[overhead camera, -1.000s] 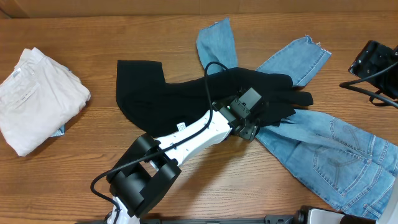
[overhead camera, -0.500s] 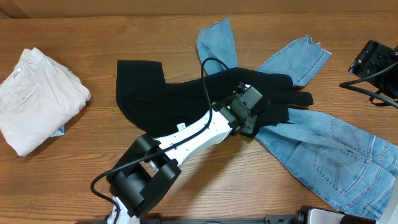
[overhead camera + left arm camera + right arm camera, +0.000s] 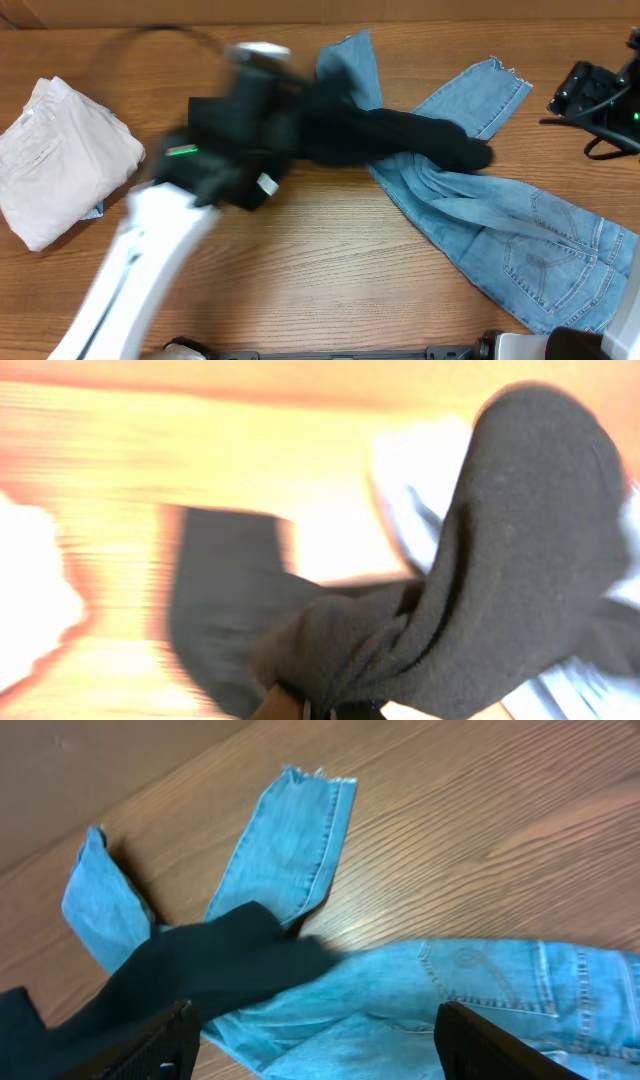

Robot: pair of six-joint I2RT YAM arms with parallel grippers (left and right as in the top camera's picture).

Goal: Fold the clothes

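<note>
A black garment (image 3: 390, 135) lies across the table's middle, partly over a pair of blue jeans (image 3: 520, 240). My left gripper (image 3: 250, 95) is blurred by motion above the garment's left part. In the left wrist view that gripper (image 3: 320, 710) is shut on a bunched fold of the black garment (image 3: 500, 550), which hangs from it. My right gripper (image 3: 590, 95) sits at the far right edge. Its jaws (image 3: 315, 1030) stand open and empty above the jeans (image 3: 450, 990), with the black garment (image 3: 200, 970) at the left.
A folded white garment (image 3: 60, 160) rests at the left side of the table, with a bit of blue cloth (image 3: 95, 210) under it. The wooden table (image 3: 330, 270) shows bare in front. The jeans legs (image 3: 350, 70) spread toward the back.
My left gripper has shut on the black garment and swung fast to the left, dragging the cloth with it. More of the jeans now shows. The right gripper barely moved.
</note>
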